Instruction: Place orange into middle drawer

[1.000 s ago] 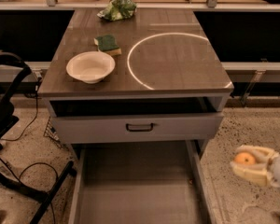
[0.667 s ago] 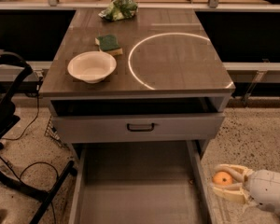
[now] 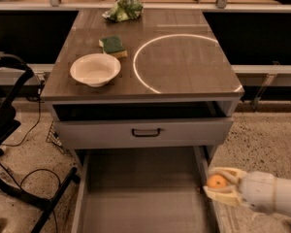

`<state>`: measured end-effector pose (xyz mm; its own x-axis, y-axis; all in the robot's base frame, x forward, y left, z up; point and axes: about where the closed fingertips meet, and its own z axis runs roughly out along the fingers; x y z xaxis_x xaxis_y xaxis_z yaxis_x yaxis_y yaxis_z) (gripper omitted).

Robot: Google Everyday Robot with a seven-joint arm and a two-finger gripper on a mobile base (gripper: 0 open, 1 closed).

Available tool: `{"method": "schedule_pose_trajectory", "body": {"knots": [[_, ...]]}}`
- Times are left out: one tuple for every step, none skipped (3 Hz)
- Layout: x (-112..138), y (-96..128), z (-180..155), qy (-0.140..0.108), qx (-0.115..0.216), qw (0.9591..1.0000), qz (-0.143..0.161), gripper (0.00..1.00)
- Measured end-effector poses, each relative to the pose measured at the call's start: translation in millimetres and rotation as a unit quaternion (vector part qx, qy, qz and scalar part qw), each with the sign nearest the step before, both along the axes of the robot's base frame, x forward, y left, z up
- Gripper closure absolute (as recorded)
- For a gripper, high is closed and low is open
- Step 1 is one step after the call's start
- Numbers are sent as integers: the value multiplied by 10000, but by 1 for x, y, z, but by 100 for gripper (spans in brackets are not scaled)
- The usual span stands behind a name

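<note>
Now pinching the orange in the gripper, wrapping the fruit from above and below with both fingers, likely keeping it from rolling out. Hovering at the right side wall of the middle drawer, so not yet getting the orange inside. Lying pulled open to the gripper's left, showing bare grey floor, seemingly waiting for the drop. Sitting just up-left of the gripper: upper drawer with black handle, not the target. Resting farther up-left on the cabinet top: white bowl, green sponge, green crumpled item, all well apart from the gripper. Probably needing a leftward shift before releasing.
</note>
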<state>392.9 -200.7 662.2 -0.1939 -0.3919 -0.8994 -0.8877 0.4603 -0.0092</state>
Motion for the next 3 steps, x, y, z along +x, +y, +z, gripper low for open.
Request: {"method": "schedule_pose_trajectory", "body": {"knots": [[20,64,-10,-68,43,9993,375,100],[38,136,-39,54,95,9973,732,100],[60,204,-88,149,4,9951,980,100]]}}
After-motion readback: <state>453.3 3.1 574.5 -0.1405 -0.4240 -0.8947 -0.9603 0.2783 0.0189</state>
